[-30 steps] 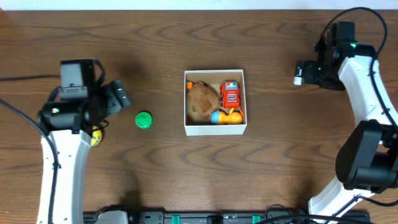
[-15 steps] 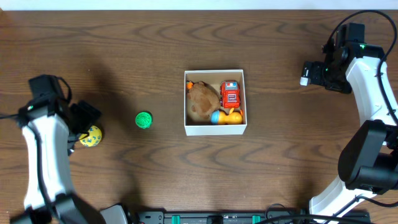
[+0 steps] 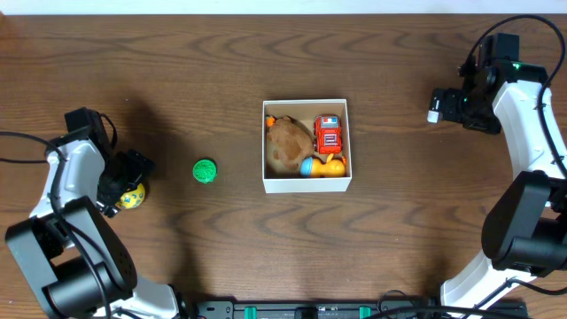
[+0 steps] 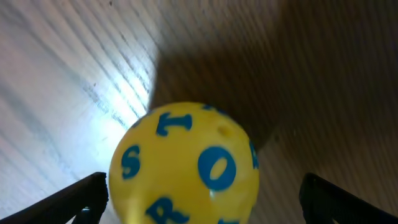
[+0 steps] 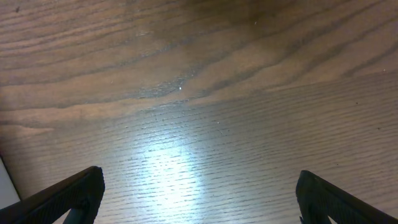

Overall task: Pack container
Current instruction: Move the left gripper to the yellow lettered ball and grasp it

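The container (image 3: 306,183), a small white-walled box, sits mid-table holding a brown plush toy (image 3: 285,144), a red toy car (image 3: 328,135) and an orange and blue toy (image 3: 321,166). A yellow ball with blue letters (image 3: 133,197) lies at the left; it fills the lower middle of the left wrist view (image 4: 185,165). My left gripper (image 3: 127,182) is open with its fingers on either side of the ball, not touching it. A green ball (image 3: 205,171) lies between the yellow ball and the container. My right gripper (image 3: 434,105) is open and empty at the far right.
The right wrist view shows only bare wood between the open fingers (image 5: 199,193). The table's far edge runs along the top of the overhead view.
My left arm moved toward the table's near edge and lowered over the yellow ball, so the open fingers now straddle it. The right arm shifted slightly and then held still.
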